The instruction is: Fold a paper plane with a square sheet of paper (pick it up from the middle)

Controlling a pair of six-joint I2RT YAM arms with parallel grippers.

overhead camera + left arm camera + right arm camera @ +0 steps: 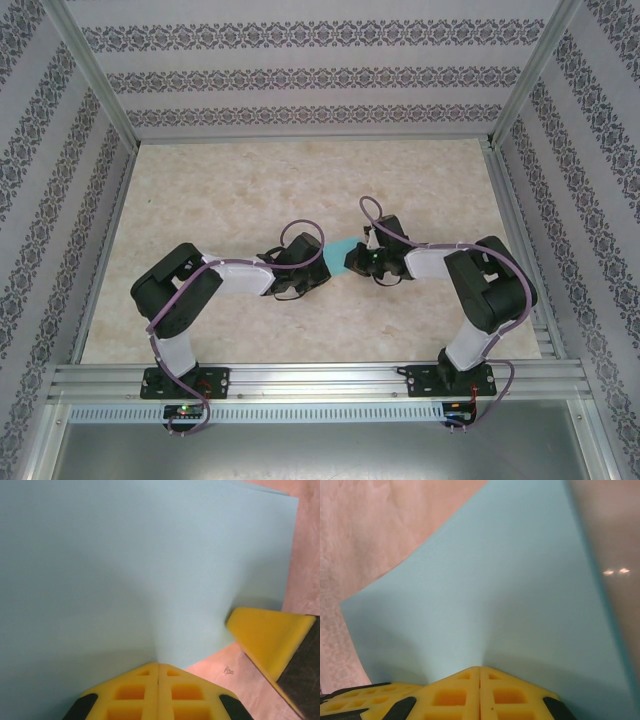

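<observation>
The square sheet of paper [338, 256], plain turquoise, lies under my two grippers on the middle of the table. My left gripper [312, 272] is shut on its near edge, yellow fingertips pressed together [158, 666], and the paper [125, 570] rises from them in a soft ridge. From the other side my right gripper [359, 262] is shut on the paper too, its tips meeting [480, 670] on top of the bowed sheet [495, 590]. The sheet is broad and curved, with no paper plane shape. Each wrist view shows the other gripper's yellow finger [267, 635] [360, 700] close by.
The beige marbled tabletop [300, 190] lies bare all round the arms. Patterned walls and aluminium rails [300, 380] close the workspace in on every side. Both arm bases are bolted at the near rail.
</observation>
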